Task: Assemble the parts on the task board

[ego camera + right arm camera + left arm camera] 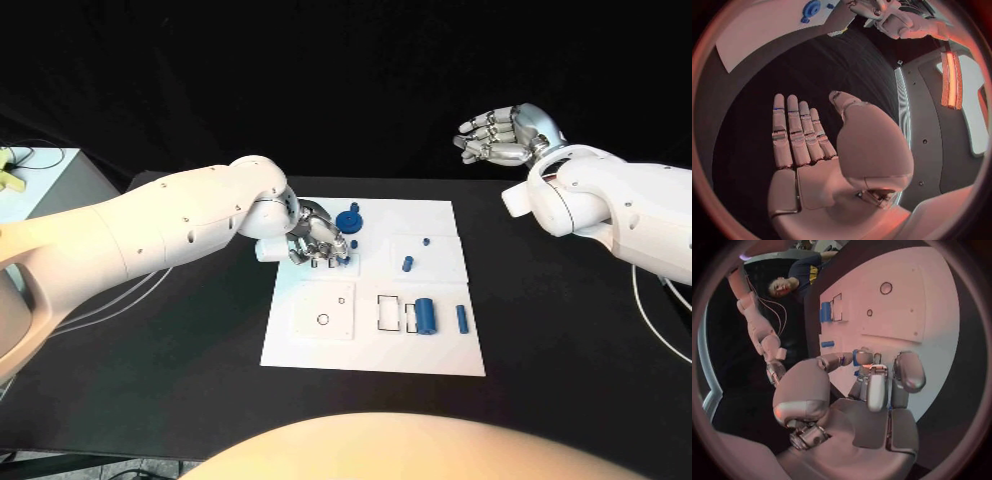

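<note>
The left hand (317,243) crowds the task board (310,345)'s far left corner, while blue parts (427,315) dot its right side; its near edge lies open.

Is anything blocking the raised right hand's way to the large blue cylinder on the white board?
Nothing visible does. The right hand hangs open off the board; bare black table and white task board lie between it and the large blue cylinder.

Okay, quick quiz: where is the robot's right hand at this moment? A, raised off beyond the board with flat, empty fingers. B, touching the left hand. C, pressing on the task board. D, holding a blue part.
A: the right hand hovers past the task board, fingers flat and empty.
</note>
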You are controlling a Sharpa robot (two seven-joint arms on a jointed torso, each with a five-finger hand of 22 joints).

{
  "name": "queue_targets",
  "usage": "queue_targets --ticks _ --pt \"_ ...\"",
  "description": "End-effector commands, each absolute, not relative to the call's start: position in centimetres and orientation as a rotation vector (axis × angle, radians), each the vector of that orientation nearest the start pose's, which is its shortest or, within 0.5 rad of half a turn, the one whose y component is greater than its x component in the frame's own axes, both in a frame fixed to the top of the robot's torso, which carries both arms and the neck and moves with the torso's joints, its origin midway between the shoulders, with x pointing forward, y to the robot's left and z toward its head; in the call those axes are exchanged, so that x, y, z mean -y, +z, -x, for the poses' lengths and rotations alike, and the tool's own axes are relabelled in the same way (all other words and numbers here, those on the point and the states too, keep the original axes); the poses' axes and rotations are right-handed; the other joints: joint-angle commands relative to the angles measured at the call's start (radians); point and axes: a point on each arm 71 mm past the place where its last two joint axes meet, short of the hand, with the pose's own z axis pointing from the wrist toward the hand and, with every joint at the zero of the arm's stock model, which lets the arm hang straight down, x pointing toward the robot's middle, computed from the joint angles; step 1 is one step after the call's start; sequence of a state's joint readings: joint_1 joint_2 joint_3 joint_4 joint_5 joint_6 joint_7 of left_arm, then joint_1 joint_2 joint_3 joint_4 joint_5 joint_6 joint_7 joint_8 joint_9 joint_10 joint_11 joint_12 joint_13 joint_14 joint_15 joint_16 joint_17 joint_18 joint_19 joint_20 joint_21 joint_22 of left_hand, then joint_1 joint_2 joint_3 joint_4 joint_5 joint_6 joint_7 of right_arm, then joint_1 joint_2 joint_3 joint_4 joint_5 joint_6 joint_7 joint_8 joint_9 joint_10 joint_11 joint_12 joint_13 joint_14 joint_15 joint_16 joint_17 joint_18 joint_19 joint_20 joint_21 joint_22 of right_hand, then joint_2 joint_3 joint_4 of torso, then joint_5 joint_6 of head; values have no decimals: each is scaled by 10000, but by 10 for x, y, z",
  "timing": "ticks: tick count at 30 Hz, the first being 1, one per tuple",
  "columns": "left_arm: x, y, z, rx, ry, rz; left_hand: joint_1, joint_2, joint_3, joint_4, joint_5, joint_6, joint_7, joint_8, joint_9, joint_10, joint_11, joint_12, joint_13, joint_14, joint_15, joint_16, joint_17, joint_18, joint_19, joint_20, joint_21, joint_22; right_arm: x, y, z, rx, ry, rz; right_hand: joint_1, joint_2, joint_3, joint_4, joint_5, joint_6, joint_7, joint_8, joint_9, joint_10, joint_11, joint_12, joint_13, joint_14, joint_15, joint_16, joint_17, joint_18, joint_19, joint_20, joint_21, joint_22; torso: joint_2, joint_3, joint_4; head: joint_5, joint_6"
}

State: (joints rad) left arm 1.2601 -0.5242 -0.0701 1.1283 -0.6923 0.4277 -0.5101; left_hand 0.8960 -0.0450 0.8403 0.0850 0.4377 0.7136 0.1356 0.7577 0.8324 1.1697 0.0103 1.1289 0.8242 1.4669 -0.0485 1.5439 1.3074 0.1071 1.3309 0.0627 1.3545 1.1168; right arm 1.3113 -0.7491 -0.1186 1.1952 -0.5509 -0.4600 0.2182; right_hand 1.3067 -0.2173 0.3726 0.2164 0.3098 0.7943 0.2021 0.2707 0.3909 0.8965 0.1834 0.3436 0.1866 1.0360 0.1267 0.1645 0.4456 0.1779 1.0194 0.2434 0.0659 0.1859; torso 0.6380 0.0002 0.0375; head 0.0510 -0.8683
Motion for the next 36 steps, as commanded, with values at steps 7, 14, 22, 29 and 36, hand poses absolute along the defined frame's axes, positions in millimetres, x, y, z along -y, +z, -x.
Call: queue_targets --ticks 7,14,22,29,36 --pt "-157 -236 -524 -26056 -5607 2535 -384 94 1565 -1842 652 784 -613 301 151 318 -125 120 20 999 -130 197 2533 -166 64 -131 138 137 273 -161 -556 -14428 9370 -6271 -124 18 -36 -34 18 -61 450 -48 -18 36 8 -41 -36 -35 65 -60 -26 56 -69 -25 -23 -36 -13 25 15 61 22" --pt "-160 -234 -526 -25422 -4880 2016 -469 87 1552 -1898 740 848 -636 333 155 417 -145 182 92 1013 -145 222 2568 -176 97 -147 168 189 276 -161 -557 -14423 9335 -6277 -124 18 -36 -34 18 -61 450 -48 -18 36 8 -41 -36 -35 65 -60 -26 56 -69 -25 -23 -36 -19 19 5 73 28" --pt "-159 -229 -528 -24286 -3904 1085 -567 68 1479 -1954 759 980 -693 395 156 661 -192 364 337 1032 -172 256 2617 -197 167 -175 222 298 277 -162 -557 -14425 9322 -6281 -127 16 -40 -36 20 -60 450 -48 -19 38 8 -40 -44 -33 65 -63 -31 57 -70 -24 -22 -44 -11 23 22 92 8" --pt "-157 -228 -527 -23877 -3603 695 -620 72 1440 -1966 770 1067 -735 438 158 839 -226 511 544 1039 -196 269 2634 -227 258 -197 293 446 278 -163 -556 -14432 9315 -6287 -128 17 -42 -38 25 -59 450 -47 -19 40 8 -39 -51 -30 65 -66 -35 57 -70 -24 -21 -51 -19 26 14 133 -43" --pt "-156 -235 -521 -23959 -3617 641 -639 81 1438 -1972 790 1099 -751 455 158 889 -242 546 586 1039 -207 269 2634 -238 295 -207 323 505 280 -164 -556 -14375 9268 -6292 -125 19 -43 -44 40 -57 448 -46 -20 44 7 -37 -62 -26 64 -69 -41 58 -69 -23 -19 -62 -31 34 11 172 -43"
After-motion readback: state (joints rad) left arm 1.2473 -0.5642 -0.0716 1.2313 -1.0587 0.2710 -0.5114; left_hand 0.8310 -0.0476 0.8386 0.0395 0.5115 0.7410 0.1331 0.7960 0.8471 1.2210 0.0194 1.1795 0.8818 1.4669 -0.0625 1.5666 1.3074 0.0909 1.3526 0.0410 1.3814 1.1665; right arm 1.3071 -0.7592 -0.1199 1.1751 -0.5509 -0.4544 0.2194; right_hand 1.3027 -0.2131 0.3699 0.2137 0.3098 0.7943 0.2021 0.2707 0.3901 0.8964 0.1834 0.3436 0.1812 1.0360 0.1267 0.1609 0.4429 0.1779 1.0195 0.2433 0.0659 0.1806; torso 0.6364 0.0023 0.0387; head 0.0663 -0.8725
